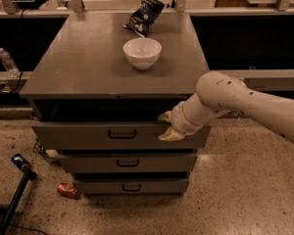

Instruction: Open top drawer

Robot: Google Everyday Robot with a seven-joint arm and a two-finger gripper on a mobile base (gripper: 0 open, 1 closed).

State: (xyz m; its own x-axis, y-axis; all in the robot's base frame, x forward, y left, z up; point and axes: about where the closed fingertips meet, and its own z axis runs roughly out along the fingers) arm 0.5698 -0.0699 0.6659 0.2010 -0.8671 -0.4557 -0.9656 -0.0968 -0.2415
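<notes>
The gripper [161,128], its two fingers [170,136] spread apart, is at the right end of the top drawer [78,133], above two narrower drawers [88,163]; one bowl [142,52] stands on the cabinet [83,65].

I find no legible text, brand or number. Print on the crumpled bag [144,14], beyond the gripper [167,127], cannot be read, nor can the can [67,190] on the floor below and left of it. The gripper sits against the top drawer [78,137] front, right of its handle [122,134].
</notes>
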